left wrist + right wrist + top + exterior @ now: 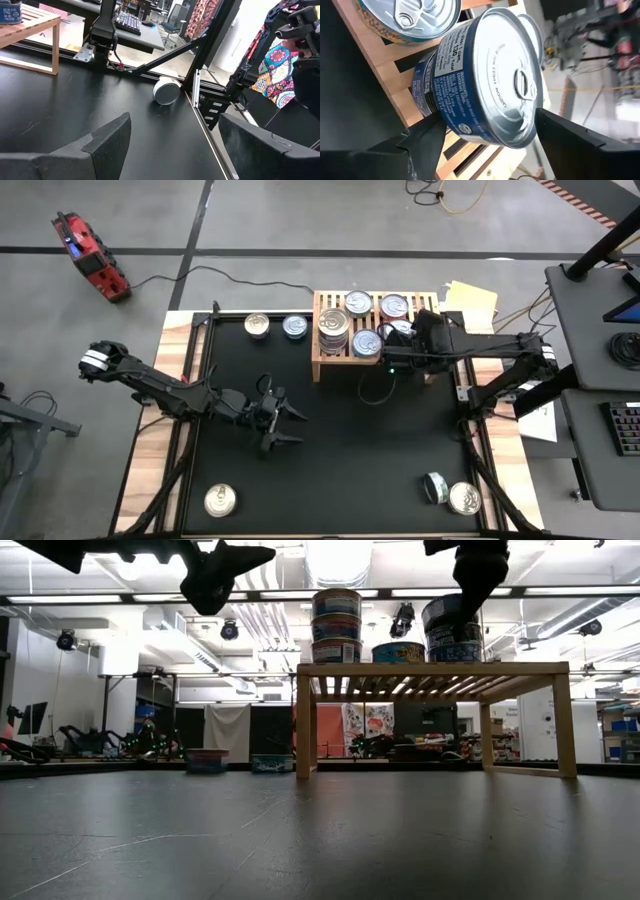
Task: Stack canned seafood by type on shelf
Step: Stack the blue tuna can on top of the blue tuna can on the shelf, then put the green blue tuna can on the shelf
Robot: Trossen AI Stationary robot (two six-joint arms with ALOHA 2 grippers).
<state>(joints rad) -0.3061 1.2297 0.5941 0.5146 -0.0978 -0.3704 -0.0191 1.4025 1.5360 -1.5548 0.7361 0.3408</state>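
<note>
The light-wood shelf (320, 367) stands at the mat's far side with several tins of canned seafood on it. A tall stack (337, 625) stands at its left. A blue-labelled stack of three (470, 85) stands on its slats at the right. My right gripper (487, 125) hangs open just above that stack, slanting down, one finger on either side of the top blue tin. A gold-labelled tin (407, 17) sits beside it. My left gripper (288, 420) waits open above the mat's middle left, with nothing between its fingers.
Two loose tins (257, 325) (295, 326) stand on the black mat left of the shelf. One tin (220, 500) is at the near left. At the near right one tin lies on its side (166, 91) beside an upright one (465, 498). The mat's middle is bare.
</note>
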